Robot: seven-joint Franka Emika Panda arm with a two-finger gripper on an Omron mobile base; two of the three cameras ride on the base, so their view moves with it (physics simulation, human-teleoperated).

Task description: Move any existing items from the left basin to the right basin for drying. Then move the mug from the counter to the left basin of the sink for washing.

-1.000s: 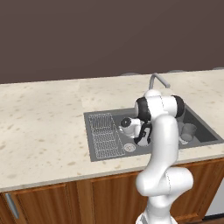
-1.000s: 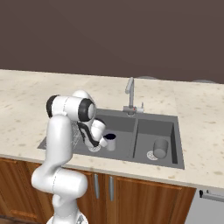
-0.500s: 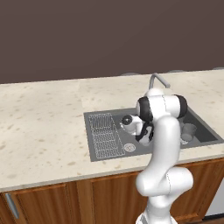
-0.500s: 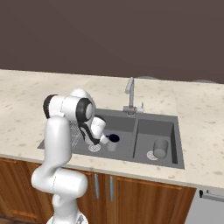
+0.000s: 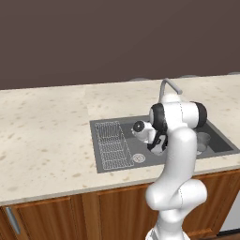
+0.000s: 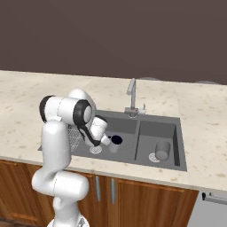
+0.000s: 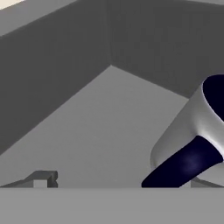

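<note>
- Beige counter (image 5: 47, 136) runs under a dark wall, with the dark grey sink (image 6: 179, 165) set into it and a faucet (image 6: 131, 95) at its back edge.
- Left basin (image 5: 108, 161) has a wire rack (image 5: 111, 145) and a round drain (image 5: 138, 158).
- Mug (image 6: 115, 142) is tipped to the right on the left basin floor, beside the drain, dark inside facing up.
- Gripper (image 6: 106, 140) sits low in the left basin, just beside the mug; its fingers are spread, holding nothing.
- From the hand view the mug (image 7: 192, 131) is close at the right, one finger tip (image 7: 41, 179) against it.
- Cup (image 6: 162, 150) lies tilted in the right basin (image 6: 158, 133).
</note>
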